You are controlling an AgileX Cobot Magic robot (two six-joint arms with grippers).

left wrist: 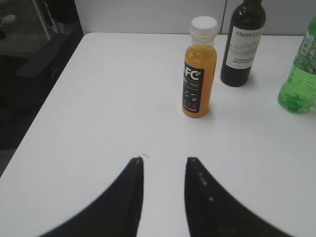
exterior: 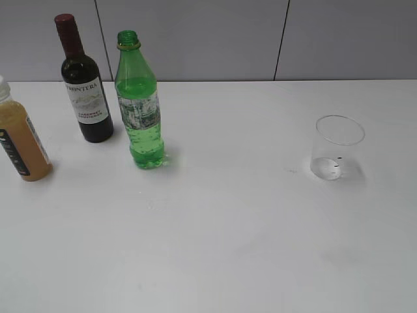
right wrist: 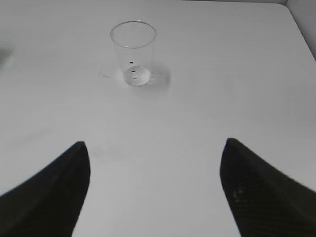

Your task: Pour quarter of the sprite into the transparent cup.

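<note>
- Exterior view shows neither of my arms; on the white counter (exterior: 215, 248) stand three bottles at far left and one cup at right.
- Leftmost is one orange-brown bottle (exterior: 19, 140) with a white cap, cut by the frame edge; next, farther back, one dark wine bottle (exterior: 85, 81).
- Just right of the wine bottle stands the sprite (exterior: 138, 101), one only, upright, long axis vertical, cap off as far as I can tell, green liquid up to the shoulder.
- From my left tool (left wrist: 164, 170), whose two fingers stand apart and hold nothing, the sprite lies far and to the right, at the frame's right edge, past both other bottles.
- Well apart to the right stands the single transparent cup (exterior: 339, 149), upright and apparently empty.
- My right tool (right wrist: 155, 153) is spread wide and empty; the cup lies far ahead, slightly left.
- Judgement: the left arm is nearer the sprite and should grip it from the side.
</note>
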